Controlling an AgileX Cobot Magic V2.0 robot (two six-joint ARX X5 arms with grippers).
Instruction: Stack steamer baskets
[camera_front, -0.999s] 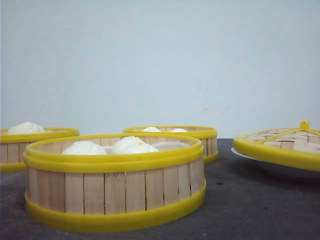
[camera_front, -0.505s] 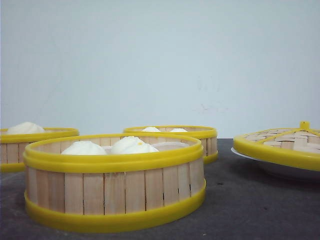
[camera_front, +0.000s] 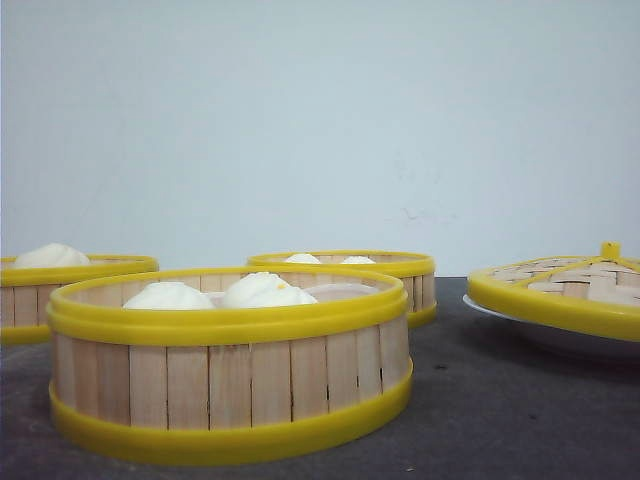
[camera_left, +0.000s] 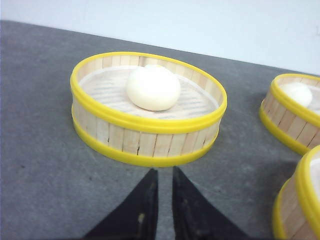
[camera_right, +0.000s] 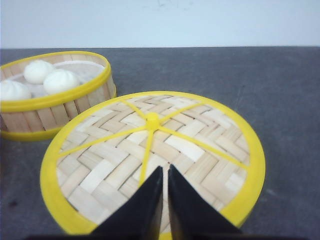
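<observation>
Three steamer baskets stand on the dark table. The nearest steamer basket (camera_front: 230, 370) holds white buns, another (camera_front: 70, 285) sits at the far left, and a third (camera_front: 345, 272) is behind. In the left wrist view a basket with one bun (camera_left: 147, 107) lies just beyond my left gripper (camera_left: 164, 172), which is shut, empty and hanging above the table. My right gripper (camera_right: 165, 170) is shut and empty, hovering over the woven lid (camera_right: 152, 160); a basket with three buns (camera_right: 52, 92) sits beyond it. Neither gripper shows in the front view.
The woven lid with yellow rim and knob (camera_front: 560, 290) rests on a white plate (camera_front: 545, 335) at the right. Parts of two more baskets (camera_left: 292, 112) (camera_left: 300, 200) show at the side of the left wrist view. A pale wall stands behind the table.
</observation>
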